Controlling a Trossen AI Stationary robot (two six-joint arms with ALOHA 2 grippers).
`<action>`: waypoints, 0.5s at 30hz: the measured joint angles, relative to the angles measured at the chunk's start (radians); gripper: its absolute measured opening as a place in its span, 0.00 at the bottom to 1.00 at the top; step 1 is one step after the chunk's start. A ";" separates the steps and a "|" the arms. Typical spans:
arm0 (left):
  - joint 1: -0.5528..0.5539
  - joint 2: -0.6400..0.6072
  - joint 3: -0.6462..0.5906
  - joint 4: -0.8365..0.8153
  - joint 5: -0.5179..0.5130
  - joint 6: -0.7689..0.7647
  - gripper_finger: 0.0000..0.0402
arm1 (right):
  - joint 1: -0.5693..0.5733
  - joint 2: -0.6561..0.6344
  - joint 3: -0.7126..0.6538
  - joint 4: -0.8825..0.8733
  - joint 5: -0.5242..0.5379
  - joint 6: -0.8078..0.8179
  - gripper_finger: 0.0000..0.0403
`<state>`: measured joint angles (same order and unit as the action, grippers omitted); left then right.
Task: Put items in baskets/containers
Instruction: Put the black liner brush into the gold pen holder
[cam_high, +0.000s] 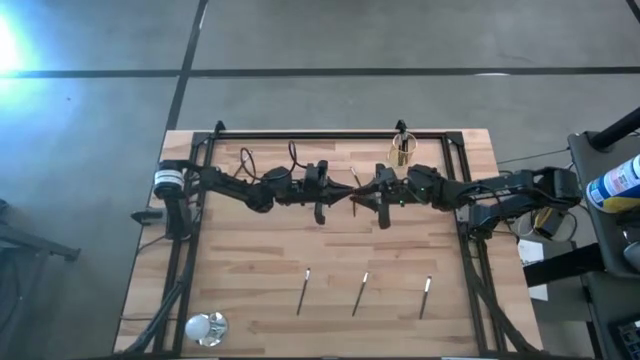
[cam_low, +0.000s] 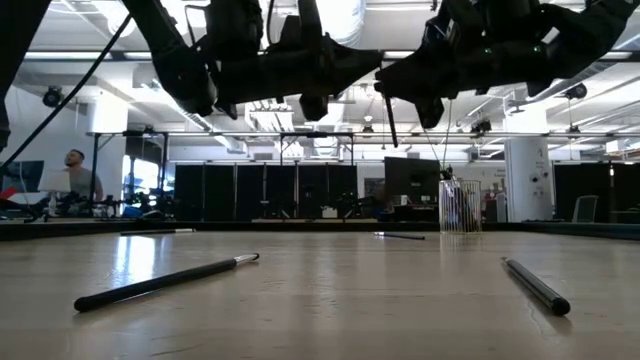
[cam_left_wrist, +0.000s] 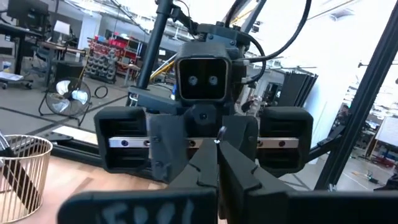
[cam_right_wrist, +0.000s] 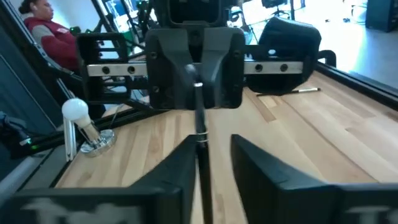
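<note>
Both arms meet nose to nose above the table's middle. My left gripper (cam_high: 343, 193) (cam_left_wrist: 217, 168) is shut on one thin dark stick (cam_right_wrist: 200, 124). My right gripper (cam_high: 366, 194) (cam_right_wrist: 214, 168) is open, one finger on each side of that stick's lower part. Whether a finger touches it, I cannot tell. The small yellowish cup (cam_high: 403, 150) (cam_low: 458, 207) (cam_left_wrist: 22, 174) stands near the far edge with sticks upright in it. Three sticks lie flat near the near edge (cam_high: 303, 290) (cam_high: 360, 293) (cam_high: 425, 297), and another (cam_high: 354, 178) lies near the cup (cam_low: 400, 236). My left gripper pinches the stick between its two fingers (cam_right_wrist: 171, 81), close to its pale upper tip (cam_right_wrist: 198, 84). The fingers come level from the table's left and lie across the stick. The stick is upright and hangs below the fingers, lifted clear of the table (cam_low: 390, 120).
A round white ball on a small stand (cam_high: 205, 325) (cam_right_wrist: 76, 111) sits at the near left corner. Black frame rails (cam_high: 300, 135) run along the far and side edges. Bare wood lies between the grippers and the near sticks. People sit beyond the table (cam_low: 75, 172) (cam_right_wrist: 43, 31).
</note>
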<state>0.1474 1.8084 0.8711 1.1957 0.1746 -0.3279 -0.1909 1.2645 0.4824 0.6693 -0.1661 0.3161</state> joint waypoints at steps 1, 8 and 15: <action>0.000 0.000 0.000 0.001 -0.003 -0.013 0.01 | 0.000 -0.006 0.000 -0.001 0.000 -0.005 0.15; 0.002 -0.029 -0.022 -0.042 -0.011 -0.047 0.11 | 0.003 -0.083 -0.002 -0.056 0.115 -0.059 0.04; 0.003 -0.103 -0.143 -0.043 -0.017 -0.008 0.20 | -0.054 -0.269 -0.002 -0.299 0.438 -0.180 0.04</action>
<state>0.1509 1.7052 0.7277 1.1526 0.1579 -0.3361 -0.2445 0.9953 0.4801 0.3702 0.2714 0.1361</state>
